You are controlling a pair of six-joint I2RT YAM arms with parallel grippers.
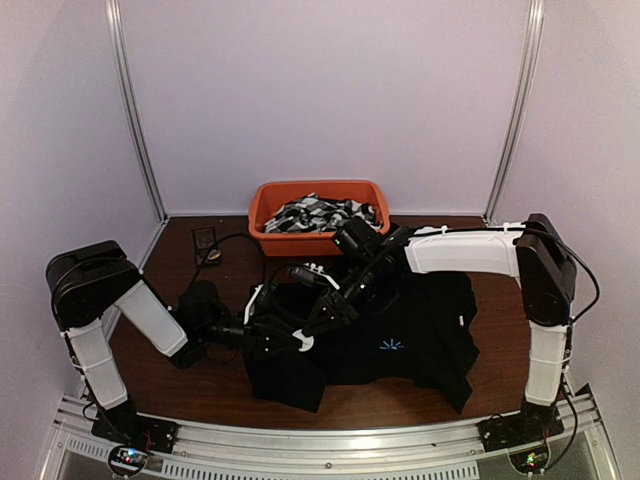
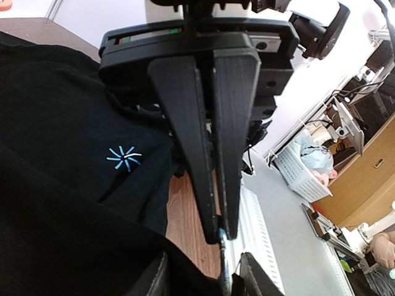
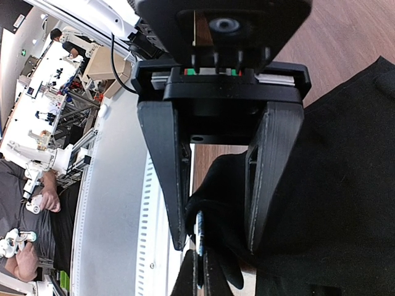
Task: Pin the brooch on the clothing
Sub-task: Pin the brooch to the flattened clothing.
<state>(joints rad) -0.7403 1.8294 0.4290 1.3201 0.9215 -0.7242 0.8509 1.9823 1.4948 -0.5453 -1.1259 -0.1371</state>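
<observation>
Pinning step: left gripper is part open at a fold of clothing; right gripper, pinched on the brooch, likely needs to push it through next.

At the back of the brown wooden worktop we see an orange plastic bin, and in it a heap of black-and-white patterned fabrics rising to about its rim. Left of the bin, a small dark flat object lies on the wood; we cannot tell what it is. Pale lilac walls close the space in, with a slim metal post at each back corner, and a ribbed metal rail runs along the near edge. Beyond the worktop, the left wrist view shows a white slotted basket holding pale bundles, beside a light wooden cabinet.
</observation>
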